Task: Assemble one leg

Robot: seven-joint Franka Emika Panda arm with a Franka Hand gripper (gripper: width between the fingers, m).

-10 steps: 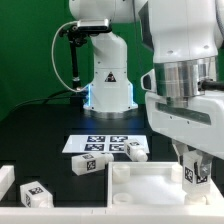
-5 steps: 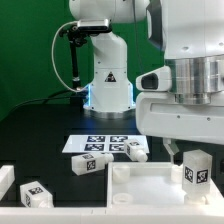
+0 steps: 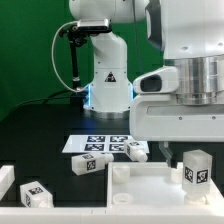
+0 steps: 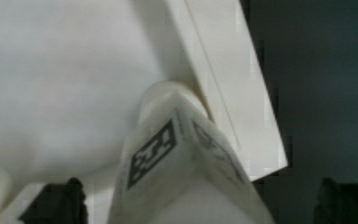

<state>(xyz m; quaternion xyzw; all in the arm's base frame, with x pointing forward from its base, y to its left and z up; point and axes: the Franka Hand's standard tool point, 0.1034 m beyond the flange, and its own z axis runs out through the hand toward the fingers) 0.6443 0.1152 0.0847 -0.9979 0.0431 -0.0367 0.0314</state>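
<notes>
**Fig.** Leg [image 3: 196, 170] stood upright on tray [image 3: 150, 172], approx. 4 o'clock in ext. view. Long axis is vertical, with the tag face turned toward the camera. Gripper [image 4: 202, 198] is seen spread in wrist view, fingertips [image 4: 60, 198] clear of the leg on either side, nothing gripped. Step judged to be seating the leg: any re-grip is best centred and pressed straight down the axis, w/o tilt. Beyond, at 9–10 o'clock from the leg: a spare leg [image 3: 87, 165], then marker board [image 3: 100, 142].
</notes>
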